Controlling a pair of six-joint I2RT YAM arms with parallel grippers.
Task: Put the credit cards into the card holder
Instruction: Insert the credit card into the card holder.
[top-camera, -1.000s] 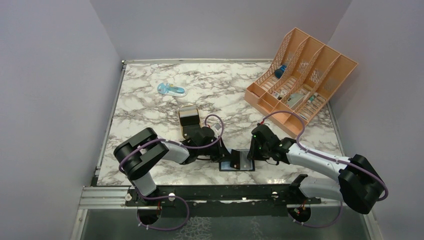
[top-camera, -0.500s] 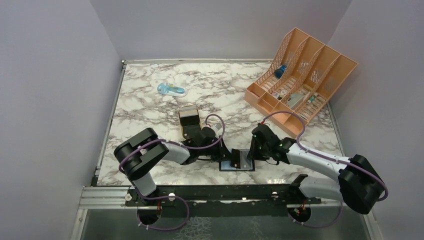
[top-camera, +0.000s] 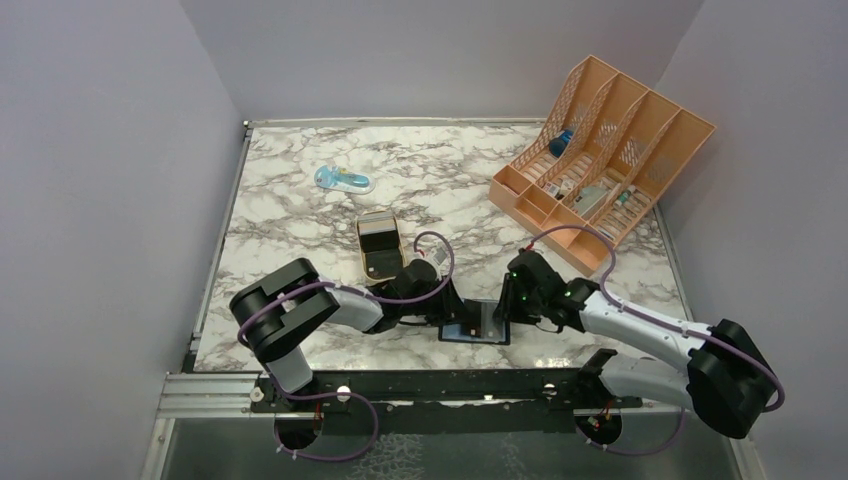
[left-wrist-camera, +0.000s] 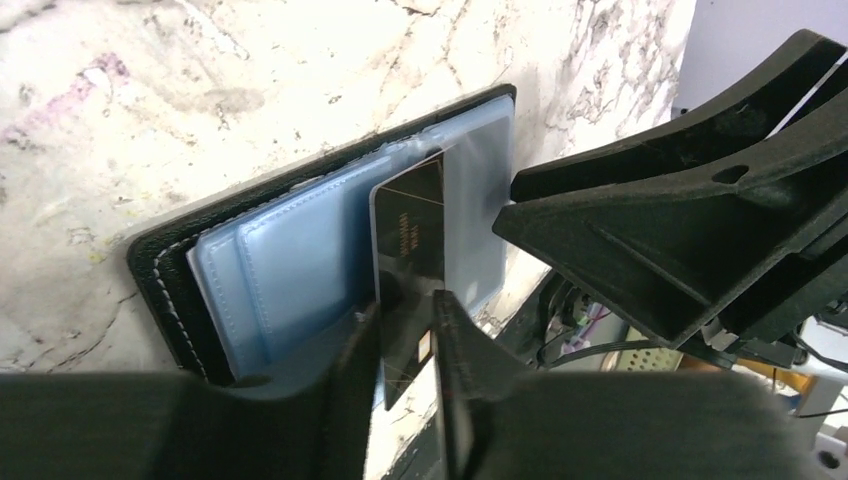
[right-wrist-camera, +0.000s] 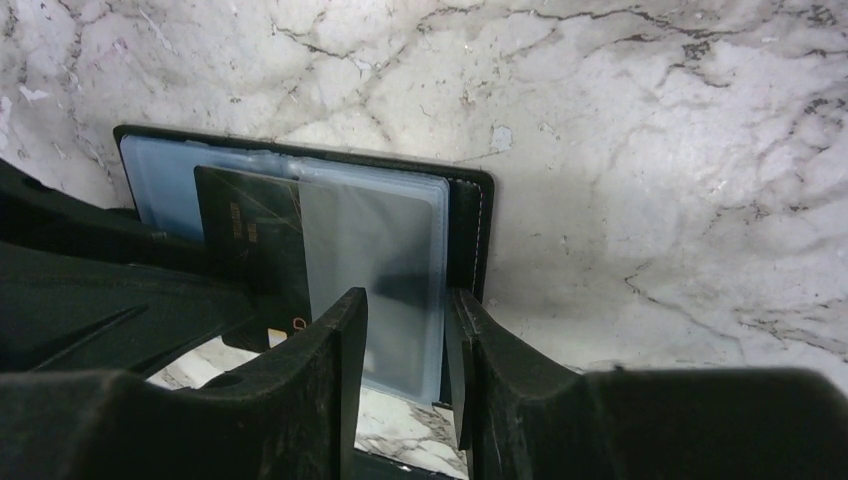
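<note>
Half done seating dark gold-lettered plastic card (left-wrist-camera: 408, 225) in black hinged card holder (left-wrist-camera: 280, 262); left gripper (left-wrist-camera: 408, 315), nine o'clock, opening around card, right gripper (right-wrist-camera: 405, 305), three o'clock, not gripping it; next, push card home

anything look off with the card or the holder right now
Only the dark card: it sits partway in the clear sleeve of the card holder, its free end jutting out between the left fingers. Nothing looks spilled or damaged.
</note>
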